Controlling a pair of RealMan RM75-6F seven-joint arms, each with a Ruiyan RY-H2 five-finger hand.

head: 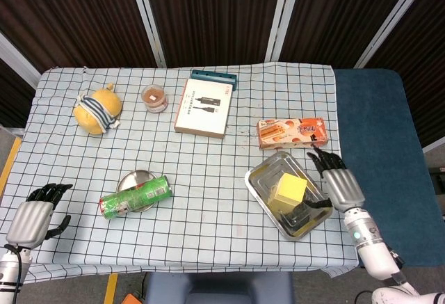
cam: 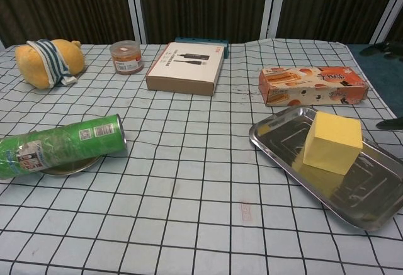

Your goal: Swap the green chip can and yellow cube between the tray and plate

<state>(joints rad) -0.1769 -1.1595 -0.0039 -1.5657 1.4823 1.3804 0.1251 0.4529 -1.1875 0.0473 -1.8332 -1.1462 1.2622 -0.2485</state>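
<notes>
Resting squarely on the shiny steel tray (head: pixel 259 187), the yellow foam cube (head: pixel 288 190) sat free of any grasp, its lower edge on the tray's floor near the middle of the tray. The right hand (head: pixel 339 184) hovered just beside the tray's outer rim, to the cube's right and apart from it, its dark fingers (head: pixel 322 158) spread and holding nothing; in the chest view only dark fingertips (cam: pixel 390 124) showed at the right edge of the frame. An orange-and-white snack box (head: pixel 293 132) lay just behind the tray on the blue-checked tablecloth (head: pixel 208 200).

Well apart, on the left half of the table, the green chip can (head: pixel 135 197) lay on its side across the small round metal plate (head: pixel 134 178), one end overhanging the rim toward the table's front edge. The left hand (head: pixel 35 215) hovered at the front left corner, near the can but not touching it, fingers apart and empty.

Along the back of the table stood a white flat carton (head: pixel 203 107) with a teal box (head: pixel 213 79) behind it, a small clear tub with a brown filling (head: pixel 154 97), and a yellow plush toy wrapped in a striped cloth (head: pixel 96 110).
</notes>
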